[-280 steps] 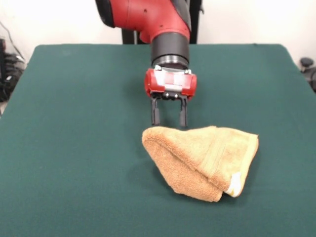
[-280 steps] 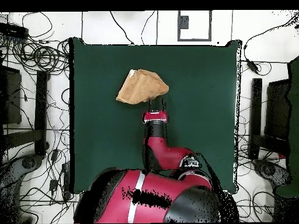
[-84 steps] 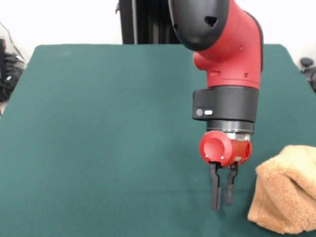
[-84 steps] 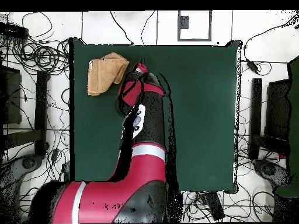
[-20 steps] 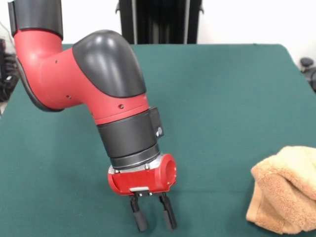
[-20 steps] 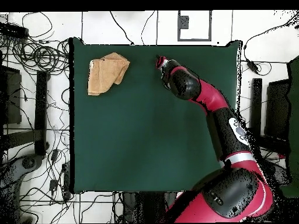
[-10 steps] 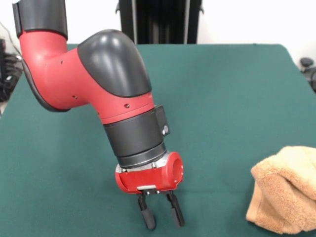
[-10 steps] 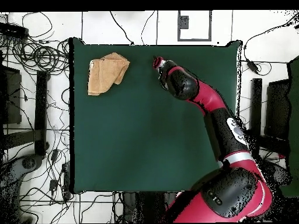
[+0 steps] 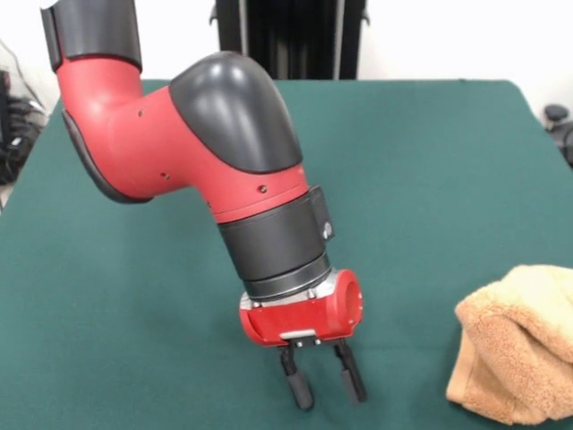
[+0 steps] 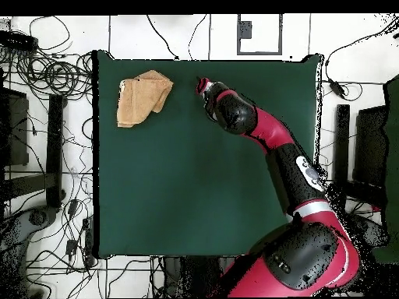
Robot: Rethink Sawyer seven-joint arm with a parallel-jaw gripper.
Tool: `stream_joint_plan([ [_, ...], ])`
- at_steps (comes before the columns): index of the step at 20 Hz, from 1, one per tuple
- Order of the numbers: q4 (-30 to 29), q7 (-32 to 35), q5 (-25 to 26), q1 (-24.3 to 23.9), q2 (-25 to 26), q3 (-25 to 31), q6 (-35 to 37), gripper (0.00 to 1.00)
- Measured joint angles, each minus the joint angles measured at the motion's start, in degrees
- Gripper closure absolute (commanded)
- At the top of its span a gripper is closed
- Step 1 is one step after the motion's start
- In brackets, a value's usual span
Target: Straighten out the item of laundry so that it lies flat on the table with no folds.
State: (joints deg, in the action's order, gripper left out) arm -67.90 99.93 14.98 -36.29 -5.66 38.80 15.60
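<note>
I see my gripper [image 9: 323, 384], fingers spread and empty, sliding closer toward the crumpled towel [image 9: 517, 340], which sits bunched at the surface [image 9: 430, 179] corner, still needing flattening.

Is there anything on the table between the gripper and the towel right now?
Nothing visible. Only bare table lies between the open gripper and the bunched towel; the overhead view shows the same clear gap.

Tangled black cables [image 10: 47, 74] are sprawling over the pale tiled floor [image 10: 179, 35] around the work area, dark equipment racks [image 10: 15, 128] are flanking both sides, and a white wall [image 9: 448, 40] is backing a black post [image 9: 286, 40].
</note>
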Motion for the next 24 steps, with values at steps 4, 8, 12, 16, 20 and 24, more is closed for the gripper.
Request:
stream_joint_plan([
  [4,-0.65,0.00,-0.33,0.27,-0.02,0.00,-0.69,0.00],
  [8,-1.05,0.00,-0.48,0.30,-0.05,0.00,-1.17,0.00],
  [12,-1.35,0.00,-0.70,0.30,-0.06,0.00,-1.51,0.00],
  [16,-1.56,0.00,-1.21,0.31,-0.06,0.00,-1.51,0.00],
  [20,-1.83,0.00,-1.62,0.40,-0.08,0.00,-1.51,0.00],
  [24,-2.30,0.00,-2.12,0.47,-0.11,0.03,-1.52,0.00],
])
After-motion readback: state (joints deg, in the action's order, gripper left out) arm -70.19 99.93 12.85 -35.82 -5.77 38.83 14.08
